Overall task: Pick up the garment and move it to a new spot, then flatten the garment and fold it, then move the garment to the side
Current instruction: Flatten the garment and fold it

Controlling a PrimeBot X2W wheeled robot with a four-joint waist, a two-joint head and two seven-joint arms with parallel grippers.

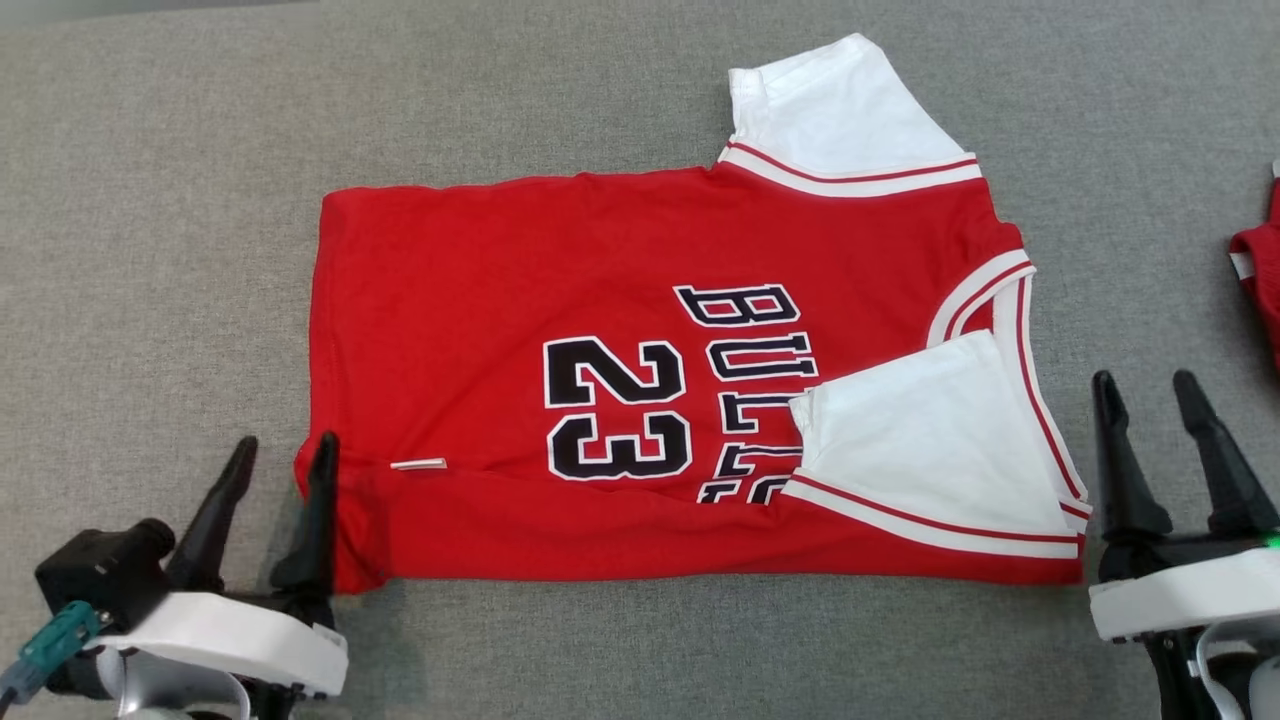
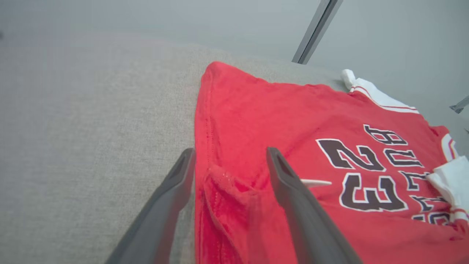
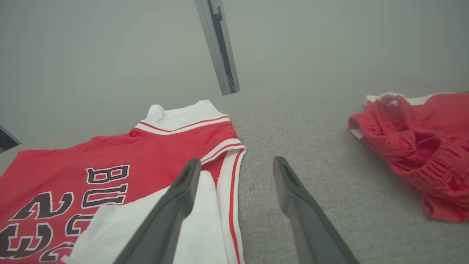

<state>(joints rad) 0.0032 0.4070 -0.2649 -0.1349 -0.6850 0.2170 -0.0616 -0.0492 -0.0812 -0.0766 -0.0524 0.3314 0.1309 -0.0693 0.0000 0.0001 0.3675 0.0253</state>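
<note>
Left pincer (image 1: 287, 440) stands wide open and holds nothing. It straddles the hem corner of the garment (image 1: 480, 270), one finger over red cloth and the other over bare grey surface (image 1: 150, 200). Right pincer (image 1: 1143, 378), equally wide and empty, sits just beside the neck end, apart from it. Between them the garment lies flat, with its near edge and sleeve folded in. By my reckoning the far side, the remaining folds and the move aside are not yet done. Both arms sit low, fingers pointing forward.

You see a red garment (image 1: 450, 260) with white sleeves, red-and-white striped trim and black white-outlined lettering, on a grey worktop (image 1: 150, 200).
</note>
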